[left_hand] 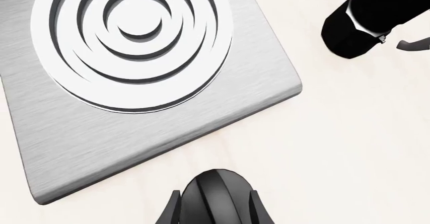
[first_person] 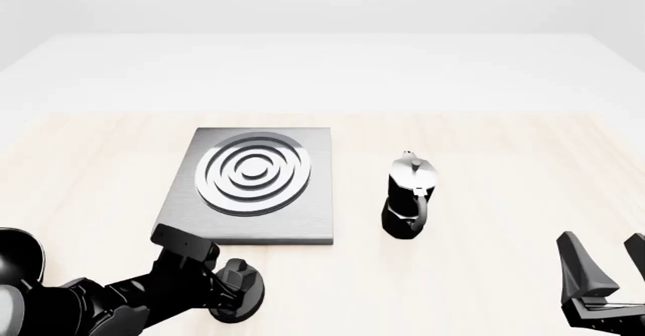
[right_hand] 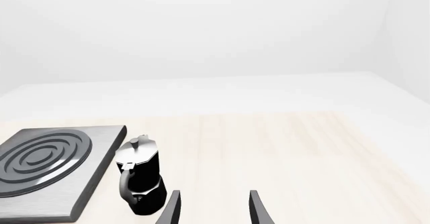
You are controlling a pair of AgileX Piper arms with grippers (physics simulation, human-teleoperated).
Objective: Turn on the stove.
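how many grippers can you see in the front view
2. The left gripper is low at the near edge, just in front of the stove. The right gripper is at the near right corner, fingers apart.

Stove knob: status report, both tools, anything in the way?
Left tool down on the knob, fingers flanking it; grip unconfirmed. Right tool open, idle, holding nothing. Stove just beyond the knob. Moka pot right of the stove, clear of the knob.
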